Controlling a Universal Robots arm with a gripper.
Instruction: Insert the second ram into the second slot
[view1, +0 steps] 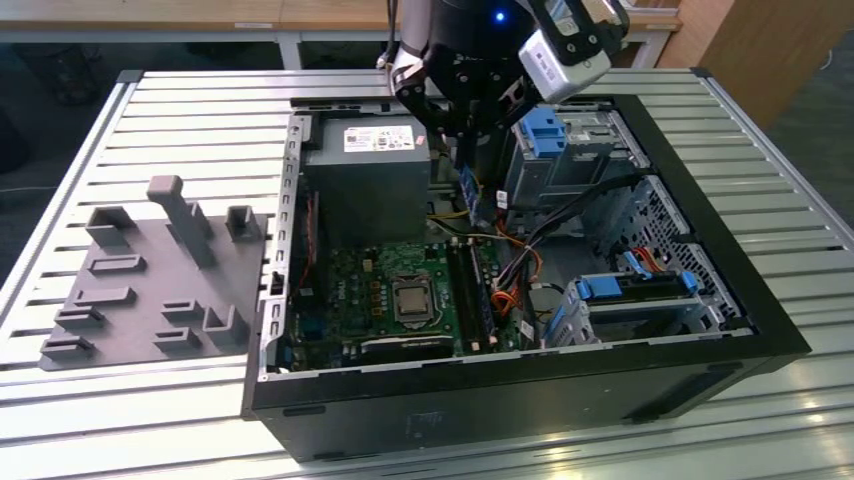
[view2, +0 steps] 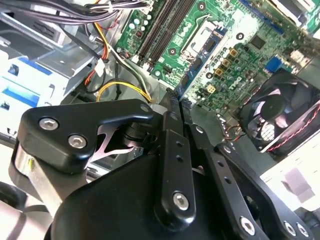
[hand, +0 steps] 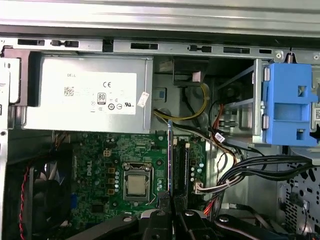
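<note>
- The end effector (hand: 172, 209) is seen clenched on the second ram (hand: 170, 150). The stick is pinched across its flat faces and presented edge-on in the first wrist view.
- The second ram is held inside the open computer case (view1: 721, 290), above the motherboard (hand: 100, 165). It is roughly parallel to the memory slots (hand: 184, 165), which lie between the processor socket (hand: 137, 185) and a bundle of cables (hand: 240, 172).
- No contact between stick and slot can be made out, and which slot lies beneath it cannot be told.
- The power supply (hand: 85, 95) is mounted just beyond the slots. The case is set on the slatted bench (view1: 187, 130), near a grey fixture plate (view1: 147, 290).
- The stick is judged light, stiff along its length and thin enough to crack or bend if twisted.
- Its chips and contact edge are judged fragile, so a hold on the faces near the upper edge is judged best, with the contact edge left free.
- The smooth faces are judged liable to slip or tilt under pressing force, so a square, firm hold is called for.
</note>
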